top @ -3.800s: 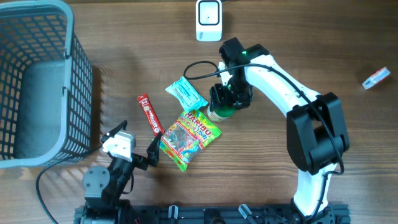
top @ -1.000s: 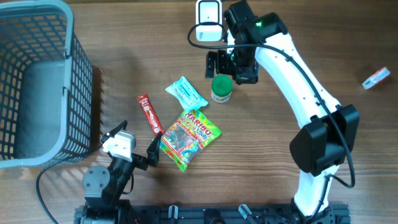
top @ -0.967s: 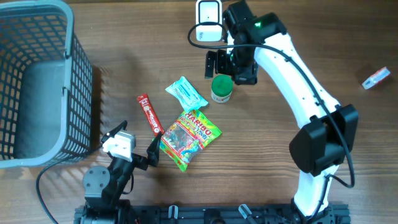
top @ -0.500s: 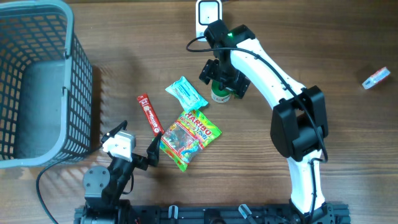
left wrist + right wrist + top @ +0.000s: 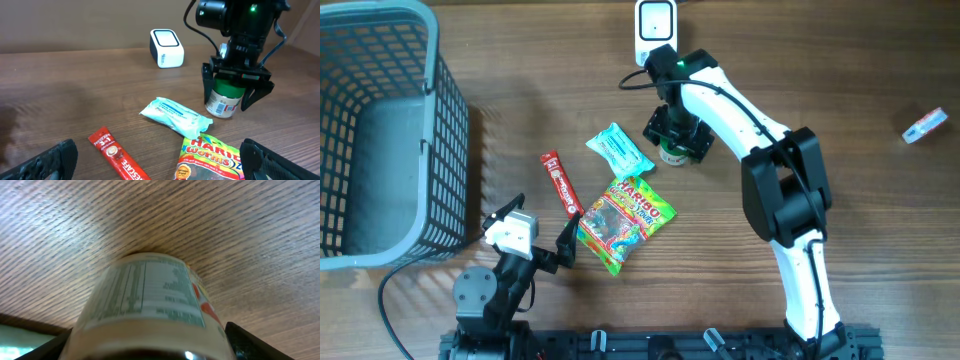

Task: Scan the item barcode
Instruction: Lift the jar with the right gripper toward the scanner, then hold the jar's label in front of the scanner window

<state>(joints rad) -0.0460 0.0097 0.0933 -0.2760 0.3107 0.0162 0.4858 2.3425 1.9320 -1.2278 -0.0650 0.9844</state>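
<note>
A small jar with a green lid (image 5: 670,153) stands upright on the wooden table, below the white barcode scanner (image 5: 655,28). My right gripper (image 5: 677,135) is down over the jar, open, one finger on each side of it. In the left wrist view the jar (image 5: 223,97) sits between those black fingers (image 5: 208,85), and the scanner (image 5: 166,47) is behind it. The right wrist view is filled by the jar's printed label (image 5: 145,295). My left gripper (image 5: 536,228) rests open near the front edge, holding nothing.
A teal packet (image 5: 618,150), a red Nescafe stick (image 5: 560,183) and a Haribo worms bag (image 5: 625,220) lie left of and below the jar. A grey wire basket (image 5: 430,100) stands at the left. A small wrapped item (image 5: 925,126) lies far right.
My right gripper has come down onto the jar, and its fingers now straddle it. The left arm has not moved.
</note>
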